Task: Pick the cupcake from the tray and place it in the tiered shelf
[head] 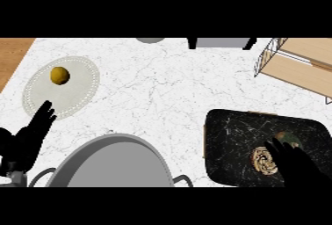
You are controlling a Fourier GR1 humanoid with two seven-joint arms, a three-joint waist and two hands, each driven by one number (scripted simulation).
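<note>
A cupcake (262, 159) with pale swirled frosting sits on the dark marbled tray (233, 140) at the lower right. My right hand (299, 166) lies over the tray right beside the cupcake, its fingers reaching along the cupcake's right side and partly hiding a small greenish thing (288, 138) behind it. The tiered shelf (299, 61), with wooden boards in a black wire frame, stands at the upper right. My left hand (29, 138) rests open at the left edge, fingers up.
A yellow lemon (59, 75) lies on a round pale placemat (77, 94) at the upper left. A large grey pot (113, 162) with side handles fills the lower middle. A grey appliance (220, 42) stands at the back edge.
</note>
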